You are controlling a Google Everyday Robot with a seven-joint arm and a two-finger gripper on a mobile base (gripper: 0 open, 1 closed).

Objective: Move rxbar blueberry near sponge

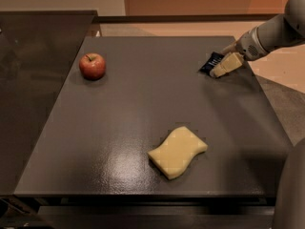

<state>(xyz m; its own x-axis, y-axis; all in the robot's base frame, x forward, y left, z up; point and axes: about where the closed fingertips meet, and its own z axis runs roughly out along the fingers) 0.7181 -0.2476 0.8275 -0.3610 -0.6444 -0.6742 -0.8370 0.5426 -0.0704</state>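
The rxbar blueberry (pixel 210 62) is a small dark navy bar lying on the dark table (pixel 143 109) near its far right edge. My gripper (pixel 222 67) reaches in from the right and sits right at the bar's right end, covering part of it. The bar's left end sticks out from under the gripper. The sponge (pixel 177 151) is a pale yellow block with wavy sides. It lies at the front centre-right of the table, well in front of the bar and the gripper.
A red apple (pixel 92 66) stands at the far left of the table. A darker surface (pixel 33 70) adjoins the table on the left. The table's right edge runs close to the gripper, and a rounded grey robot part (pixel 290 190) fills the lower right corner.
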